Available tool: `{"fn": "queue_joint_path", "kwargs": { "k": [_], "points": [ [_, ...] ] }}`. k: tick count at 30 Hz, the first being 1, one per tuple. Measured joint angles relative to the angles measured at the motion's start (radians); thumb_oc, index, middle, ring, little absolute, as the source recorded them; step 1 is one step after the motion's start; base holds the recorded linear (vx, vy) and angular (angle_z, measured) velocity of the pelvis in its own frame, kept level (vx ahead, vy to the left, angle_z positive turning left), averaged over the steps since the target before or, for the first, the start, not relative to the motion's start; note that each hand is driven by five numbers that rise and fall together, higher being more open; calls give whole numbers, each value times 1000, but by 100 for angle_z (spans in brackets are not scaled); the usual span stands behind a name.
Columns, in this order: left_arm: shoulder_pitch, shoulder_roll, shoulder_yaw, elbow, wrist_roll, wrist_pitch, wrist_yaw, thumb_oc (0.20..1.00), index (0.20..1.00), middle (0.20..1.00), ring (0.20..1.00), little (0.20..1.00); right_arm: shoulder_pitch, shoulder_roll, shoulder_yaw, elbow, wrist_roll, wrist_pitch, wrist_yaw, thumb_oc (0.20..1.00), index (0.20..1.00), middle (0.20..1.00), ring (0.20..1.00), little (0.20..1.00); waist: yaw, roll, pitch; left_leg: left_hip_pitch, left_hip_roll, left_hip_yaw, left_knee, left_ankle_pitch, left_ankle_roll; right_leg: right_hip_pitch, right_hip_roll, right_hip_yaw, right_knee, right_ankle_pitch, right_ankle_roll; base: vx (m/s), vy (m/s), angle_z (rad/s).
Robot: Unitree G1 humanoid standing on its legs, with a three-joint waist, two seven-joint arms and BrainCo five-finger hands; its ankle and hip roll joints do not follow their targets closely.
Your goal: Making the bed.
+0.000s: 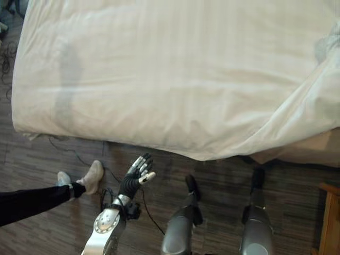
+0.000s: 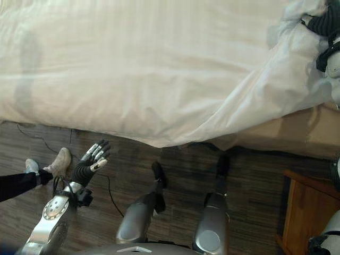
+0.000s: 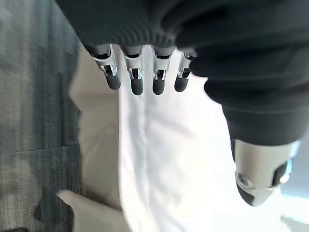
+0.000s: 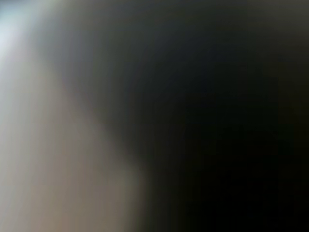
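Observation:
A white striped duvet (image 1: pixel 175 74) lies spread flat over most of the bed. At the right it is bunched into a raised fold (image 2: pixel 287 79) that leaves the tan bed base (image 2: pixel 297 133) bare. My left hand (image 1: pixel 137 172) hovers over the floor just in front of the duvet's hanging edge, open with straight fingers (image 3: pixel 136 79) and touching nothing. The same white cloth (image 3: pixel 164 159) appears past them in the left wrist view. My right hand (image 2: pixel 325 22) is at the far right, its dark cover sunk into the bunched duvet and its fingers hidden.
A person's leg and light shoe (image 1: pixel 91 177) reach in over the dark wood floor (image 1: pixel 223 180) at the left, close to my left arm. A wooden bedside cabinet (image 2: pixel 308 212) stands at the lower right beside the bed.

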Motion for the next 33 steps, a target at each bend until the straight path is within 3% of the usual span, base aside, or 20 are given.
{"fn": "queue_joint_path", "kwargs": {
  "k": [3, 4, 6, 8, 10, 14, 15, 16, 21, 28, 33],
  "points": [
    [-47, 0, -32, 22, 24, 1, 4, 1000, 1000, 1000, 1000, 1000, 161, 10, -100, -59, -32, 6, 3, 200, 200, 200, 200, 200, -54, -32, 3, 75, 2, 22, 0, -23, -14, 55, 3, 26, 0, -19, 16, 111, 115, -22],
    [-99, 6, -35, 113, 24, 9, 4, 1000, 1000, 1000, 1000, 1000, 185, 54, -120, -125, -37, 46, 8, 200, 200, 200, 200, 200, -79, -41, -2, 98, 2, 38, 0, -32, -13, 65, 7, 42, 0, -18, 15, 79, -22, -53],
    [-218, -25, -37, 191, 61, 57, 100, 1000, 1000, 1000, 1000, 1000, 383, 149, -304, -264, -76, 56, -21, 200, 200, 200, 200, 200, -111, -67, -6, 134, 12, 62, -6, -50, -23, 84, 12, 73, 0, -20, 11, 43, -74, -41],
    [-241, -53, -5, 191, 62, 58, 126, 1000, 1000, 1000, 1000, 1000, 544, 146, -365, -280, -78, 71, -11, 200, 200, 200, 200, 200, -136, -83, -14, 156, 14, 69, -6, -53, -26, 98, 16, 79, 0, -20, 11, 41, -59, -12],
    [-215, -65, 23, 190, 62, 70, 134, 1000, 1000, 1000, 1000, 1000, 726, 197, -492, -299, -77, 86, 5, 200, 200, 200, 200, 200, -151, -95, -29, 177, 16, 81, -6, -56, -22, 111, 21, 91, 0, -24, 11, 20, -47, -19],
    [-192, -70, 30, 215, 63, 87, 139, 1000, 1000, 1000, 1000, 1000, 872, 285, -564, -309, -77, 85, 11, 200, 200, 200, 200, 200, -175, -107, -36, 221, 15, 106, -6, -66, -19, 138, 23, 116, 0, -26, 13, 6, -44, -18],
    [-189, -73, 23, 215, 63, 89, 139, 1000, 1000, 1000, 1000, 1000, 892, 302, -565, -309, -77, 80, 16, 260, 260, 260, 260, 260, -179, -110, -46, 223, 14, 108, -6, -67, -20, 138, 23, 118, 0, -27, 12, -10, -37, -4],
    [-188, -73, 22, 216, 63, 90, 139, 1000, 1000, 1000, 1000, 1000, 891, 309, -566, -309, -77, 79, 17, 1000, 1000, 1000, 1000, 1000, -177, -110, -49, 223, 14, 109, -6, -67, -20, 138, 23, 119, 0, -27, 12, -33, -34, -11],
    [-163, -75, -8, 241, 62, 96, 137, 1000, 1000, 1000, 1000, 1000, 913, 425, -543, -184, -77, 61, 44, 1000, 1000, 1000, 1000, 1000, -177, -150, -84, 251, 11, 140, -6, -72, -18, 142, 27, 153, 0, -26, 11, -23, -17, -15],
    [-162, -94, -37, 312, 59, 99, 129, 1000, 1000, 1000, 1000, 1000, 897, 577, -490, 60, -101, 30, 1, 1000, 1000, 1000, 1000, 1000, -170, -173, -127, 273, 20, 138, -6, -81, -24, 168, 33, 147, -1, -30, 13, 9, -47, 1],
    [-118, -87, -56, 300, 59, 122, 96, 1000, 1000, 1000, 1000, 1000, 873, 571, -454, 221, -196, 43, -21, 1000, 1000, 1000, 1000, 1000, -137, -198, -171, 277, 37, 129, -6, -84, -30, 181, 46, 127, -1, -42, 12, -6, -30, 7]
  ]
}}
